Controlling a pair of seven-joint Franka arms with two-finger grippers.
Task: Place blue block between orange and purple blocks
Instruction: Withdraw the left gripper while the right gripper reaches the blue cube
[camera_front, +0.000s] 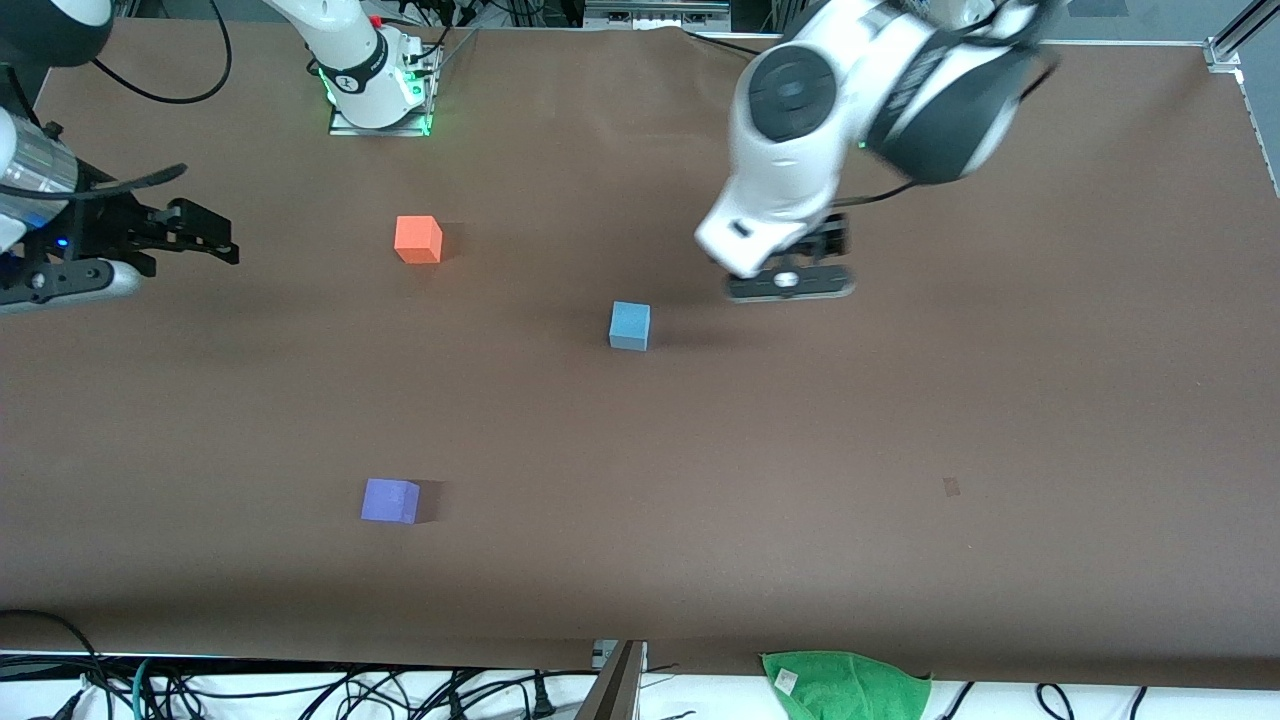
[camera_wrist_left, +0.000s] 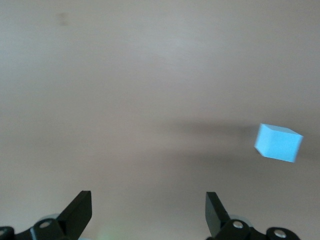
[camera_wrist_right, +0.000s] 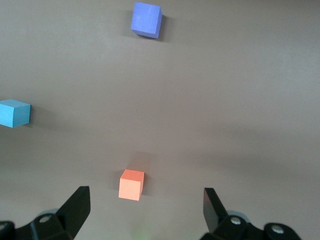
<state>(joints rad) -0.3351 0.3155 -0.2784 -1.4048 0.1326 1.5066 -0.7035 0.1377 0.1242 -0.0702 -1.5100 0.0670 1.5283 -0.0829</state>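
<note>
Blue block (camera_front: 629, 325) sits loose on the brown counter (camera_front: 900, 450), flat on one face and touched by nothing — it lies toward the left arm's end of the counter from the line joining the other two cubes, so by my reading it is not yet between them. The orange block (camera_front: 418, 239) lies farther from the front camera, the purple block (camera_front: 390, 500) nearer to it, and they stand well apart, leaving a wide bare gap that looks ample for a third cube.

Near the blue block, toward the left arm's end, the left gripper (camera_front: 790, 283) hangs high over bare counter with its fingers (camera_wrist_left: 77, 212) spread wide and empty; its wrist view shows the block off to one side, not between them. That suits either an approach or a release — which, I cannot tell.

The right gripper (camera_front: 195, 235) waits at the right arm's end of the counter, fingers (camera_wrist_right: 75, 207) wide and empty, looking over all three cubes.
</note>
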